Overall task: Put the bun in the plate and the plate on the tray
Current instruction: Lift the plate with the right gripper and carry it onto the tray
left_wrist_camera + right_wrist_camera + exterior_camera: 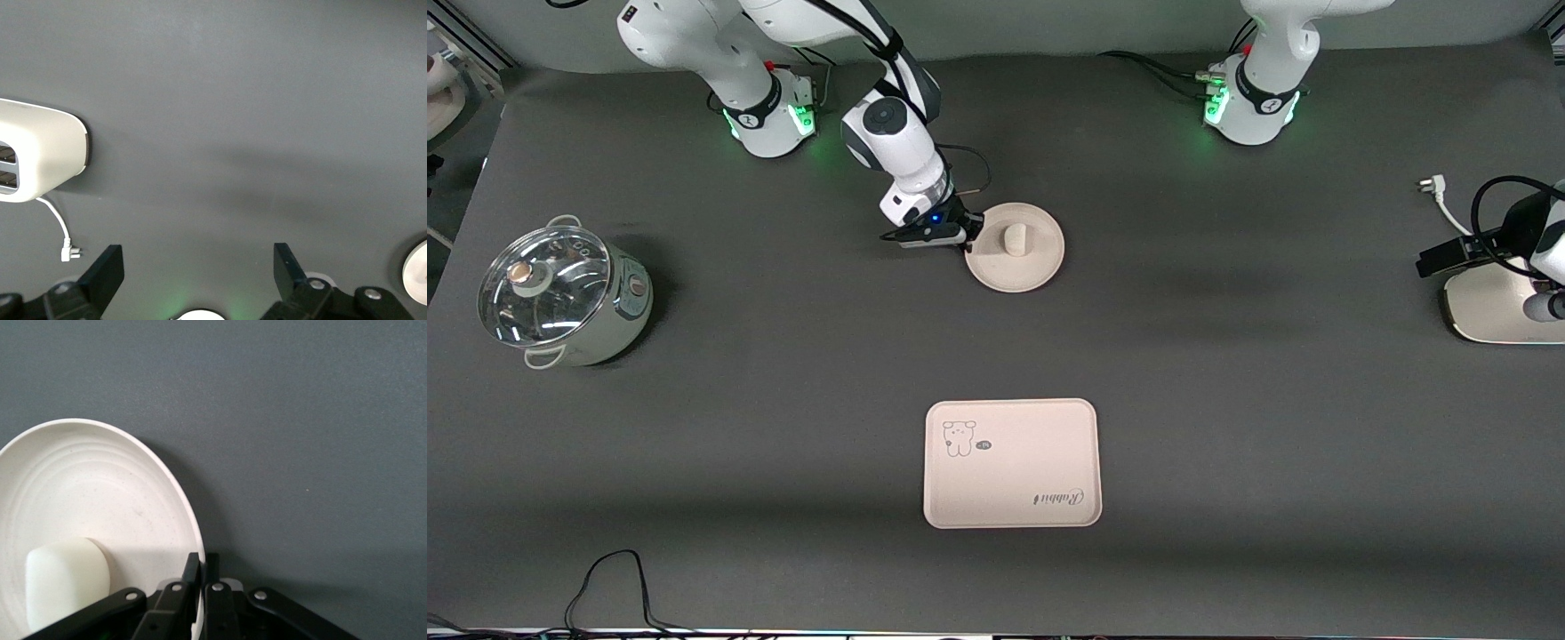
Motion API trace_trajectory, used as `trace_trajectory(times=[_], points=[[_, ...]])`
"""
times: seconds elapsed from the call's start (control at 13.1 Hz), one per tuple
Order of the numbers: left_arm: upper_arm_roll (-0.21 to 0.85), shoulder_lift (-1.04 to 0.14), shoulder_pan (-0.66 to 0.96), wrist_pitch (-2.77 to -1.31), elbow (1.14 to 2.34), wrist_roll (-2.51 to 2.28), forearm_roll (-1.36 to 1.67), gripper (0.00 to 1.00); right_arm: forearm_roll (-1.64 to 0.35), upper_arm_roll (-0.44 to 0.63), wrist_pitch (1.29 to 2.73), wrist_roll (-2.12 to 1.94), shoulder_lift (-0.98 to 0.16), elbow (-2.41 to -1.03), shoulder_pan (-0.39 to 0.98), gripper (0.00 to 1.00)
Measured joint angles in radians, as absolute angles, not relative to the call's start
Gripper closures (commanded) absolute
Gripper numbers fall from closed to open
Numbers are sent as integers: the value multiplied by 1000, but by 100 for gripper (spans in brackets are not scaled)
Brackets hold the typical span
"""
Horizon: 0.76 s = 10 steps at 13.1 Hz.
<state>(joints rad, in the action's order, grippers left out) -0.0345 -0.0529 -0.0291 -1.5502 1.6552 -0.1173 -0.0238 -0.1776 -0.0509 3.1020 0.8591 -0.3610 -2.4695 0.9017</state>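
The bun (1013, 239), a small off-white lump, lies in the round cream plate (1040, 267) in the middle of the table. My right gripper (971, 233) is shut on the plate's rim at the side toward the right arm's end. In the right wrist view the fingers (192, 577) pinch the rim of the plate (80, 487) with the bun (65, 580) just inside. The cream-pink tray (1011, 464) lies flat, nearer to the front camera than the plate. My left gripper (198, 267) is open and empty over bare table at the left arm's end, where the arm waits.
A small pot with a glass lid (560, 293) stands at the right arm's end. A white appliance (1503, 307) with a cord and plug (1432, 187) stands at the left arm's end; it also shows in the left wrist view (40, 157). A black cable (609, 582) lies at the table's front edge.
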Motion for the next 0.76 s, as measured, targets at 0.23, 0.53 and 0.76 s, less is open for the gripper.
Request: trace_trajectory(times=[0.23,0.53,0.76], points=[[-34,-54,-29,-1550,1655,-117,-24,0,-178,-50,3103,859,-361,-2468,902,100],[-34,-54,-29,-1549,1655,-117,-24,0,-178,-42,3089,859,-319,-2453,900,100],[-34,-55,-29,-1547,1655,-117,-23,0,-178,-29,2967,859,-205,-2438,896,100]])
